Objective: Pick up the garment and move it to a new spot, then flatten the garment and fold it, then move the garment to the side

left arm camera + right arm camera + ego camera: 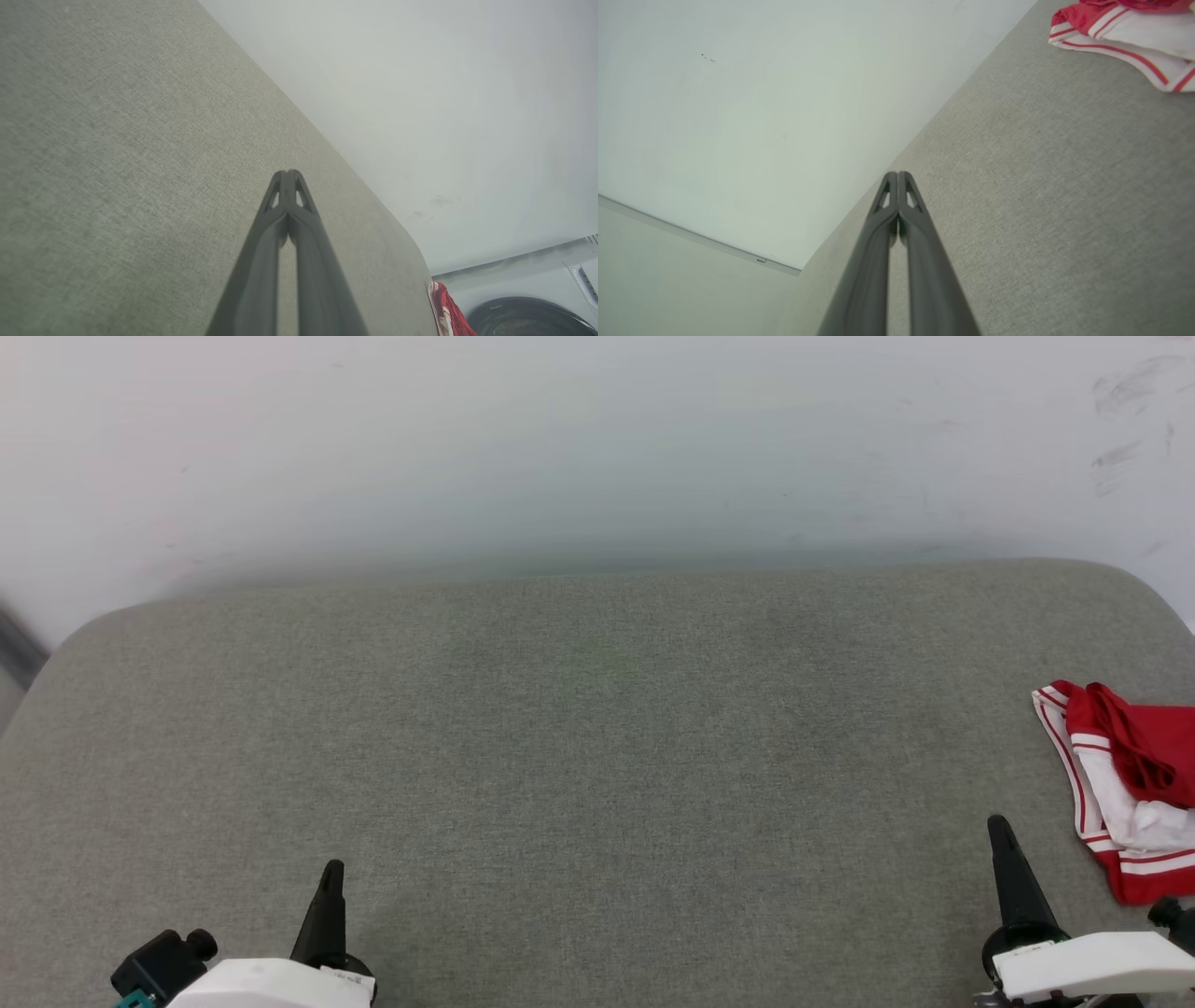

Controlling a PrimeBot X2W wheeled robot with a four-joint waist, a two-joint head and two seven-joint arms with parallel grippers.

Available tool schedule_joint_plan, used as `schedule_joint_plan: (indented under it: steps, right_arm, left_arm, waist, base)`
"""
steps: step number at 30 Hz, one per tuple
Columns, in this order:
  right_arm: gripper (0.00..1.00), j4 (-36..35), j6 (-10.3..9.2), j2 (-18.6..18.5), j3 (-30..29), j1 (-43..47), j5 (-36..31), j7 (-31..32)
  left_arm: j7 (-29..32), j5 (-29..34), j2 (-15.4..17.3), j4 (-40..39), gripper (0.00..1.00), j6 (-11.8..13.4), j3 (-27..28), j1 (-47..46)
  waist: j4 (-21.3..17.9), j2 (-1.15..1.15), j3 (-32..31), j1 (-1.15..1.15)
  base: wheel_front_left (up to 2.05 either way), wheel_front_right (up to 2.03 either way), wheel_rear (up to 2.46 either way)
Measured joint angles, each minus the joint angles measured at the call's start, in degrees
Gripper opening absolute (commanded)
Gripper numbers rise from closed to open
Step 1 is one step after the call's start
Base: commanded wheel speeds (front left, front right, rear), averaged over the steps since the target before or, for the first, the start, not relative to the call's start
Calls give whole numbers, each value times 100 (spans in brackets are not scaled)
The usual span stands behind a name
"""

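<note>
At the left, the left gripper (331,875) rests low over the grey cushioned top (597,728). Its two fingers are pressed together at the tips with nothing between them. Ahead of it and across to the other arm, the fabric lies bare. The right gripper (999,826) sits the same way, fingers closed tip to tip and holding nothing.

The garment (1125,775) lies to the right of those jaws and a little ahead of them, near but not touching. It is a loose bundle at the cushion's right edge, partly cut off by the picture.

From where I stand this fits two stages: a heap waiting to be lifted, or a bundle set aside after folding, though it looks rumpled rather than squarely folded. I can't settle which, so I name no next move.

Its long axis runs roughly parallel with the right fingers, from near to far. A white, red-striped edge faces the jaws, and red cloth is bunched on top. Where the collar points I can't make out.
</note>
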Motion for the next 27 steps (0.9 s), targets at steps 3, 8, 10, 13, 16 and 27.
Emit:
schedule_joint_plan:
  steps: [3, 8, 10, 13, 16, 27]
  right_arm:
    - [0, 24, -1, -1, -10, -55, 215, 49]
    - [0, 62, -1, -2, -29, -102, 548, 131]
    - [0, 75, -1, -3, -36, -138, 666, 153]
    - [0, 93, -1, -4, -47, -182, 861, 204]
    - [0, 112, -1, -4, -57, -198, 1037, 253]
    - [0, 175, -1, -4, -98, -330, 1662, 410]
  left_arm:
    - [51, -212, 1, 22, 0, -35, 12, -53]
    - [123, -560, 2, 75, 0, -76, 40, -133]
    - [159, -700, 3, 86, 0, -97, 51, -165]
    - [204, -889, 3, 114, 0, -110, 68, -199]
    - [252, -1087, 3, 138, 0, -143, 89, -258]
    - [410, -1738, 3, 231, 0, -202, 152, -402]
  waist:
    - [1, 0, 6, 0]
    - [3, 0, 16, 0]
    - [3, 0, 21, 0]
    - [4, 0, 27, 0]
    - [5, 0, 33, 0]
    - [9, 0, 56, 0]
  base:
    - [0, 0, 0]
    - [0, 0, 0]
    - [0, 0, 0]
    - [0, 0, 0]
    - [0, 0, 0]
    - [0, 0, 0]
